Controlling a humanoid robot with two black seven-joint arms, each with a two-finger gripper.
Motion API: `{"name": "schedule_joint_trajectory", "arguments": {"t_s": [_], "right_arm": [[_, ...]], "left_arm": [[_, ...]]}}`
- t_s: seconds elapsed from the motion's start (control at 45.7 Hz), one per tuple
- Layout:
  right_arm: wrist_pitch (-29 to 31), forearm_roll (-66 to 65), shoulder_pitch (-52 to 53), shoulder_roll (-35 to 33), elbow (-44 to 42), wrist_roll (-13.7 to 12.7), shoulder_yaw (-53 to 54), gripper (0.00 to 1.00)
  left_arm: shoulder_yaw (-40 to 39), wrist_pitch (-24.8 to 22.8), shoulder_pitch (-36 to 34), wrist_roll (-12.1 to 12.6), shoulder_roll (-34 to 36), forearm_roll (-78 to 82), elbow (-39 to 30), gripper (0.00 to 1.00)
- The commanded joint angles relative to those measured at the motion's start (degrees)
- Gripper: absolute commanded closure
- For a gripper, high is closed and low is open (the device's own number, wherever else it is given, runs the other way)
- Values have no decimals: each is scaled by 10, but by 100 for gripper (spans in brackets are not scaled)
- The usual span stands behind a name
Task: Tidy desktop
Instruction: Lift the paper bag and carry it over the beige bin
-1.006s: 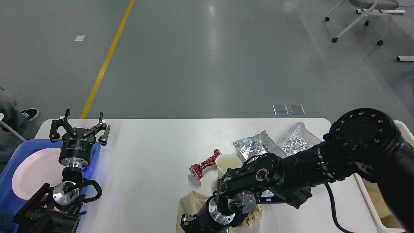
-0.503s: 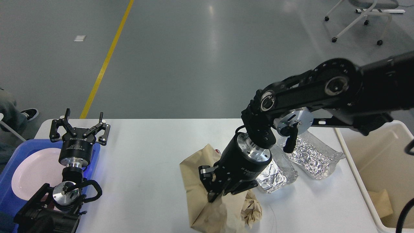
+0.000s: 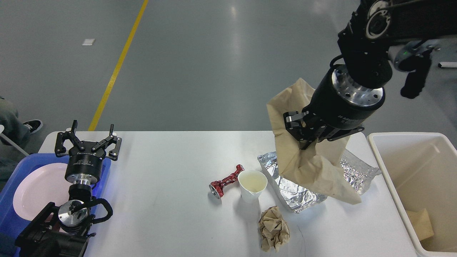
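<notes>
The white desktop (image 3: 171,167) fills the lower part of the head view. My right gripper (image 3: 299,137) hangs above its right half, shut on a brown paper bag (image 3: 314,167) that dangles over two silver foil pouches (image 3: 298,192). On the desktop lie a crushed red can (image 3: 225,182), a white paper cup (image 3: 252,185) and a crumpled brown paper ball (image 3: 273,227). My left gripper (image 3: 87,137) stands open at the left, above the far edge of a blue tray (image 3: 10,200), with nothing between its fingers.
A white plate (image 3: 35,191) lies in the blue tray. A beige bin (image 3: 392,185) stands off the desktop's right edge with a piece of brown paper (image 3: 421,223) inside. A person's shoe (image 3: 32,125) shows on the floor at far left.
My right gripper has lifted the brown paper bag off the desktop and carried it up and to the right, uncovering the can, cup and paper ball. The left arm has not moved.
</notes>
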Motion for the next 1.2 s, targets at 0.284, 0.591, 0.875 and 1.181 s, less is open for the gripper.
{"name": "schedule_joint_trajectory", "arguments": {"t_s": [0.284,0.591,0.875,1.181], "right_arm": [[-1,-3,4,-23,0,5,-142,100],[-69,-95,-82,-182,-60,5,-245,100],[-156,-177,-317,-345,-216,6,-181,100],[-308,-197,-698,-342,-436,7,51,100]], "left_arm": [[0,0,0,0,0,0,0,4],[0,0,0,-1,0,0,0,4],[0,0,0,-1,0,0,0,4],[0,0,0,-1,0,1,0,4]]}}
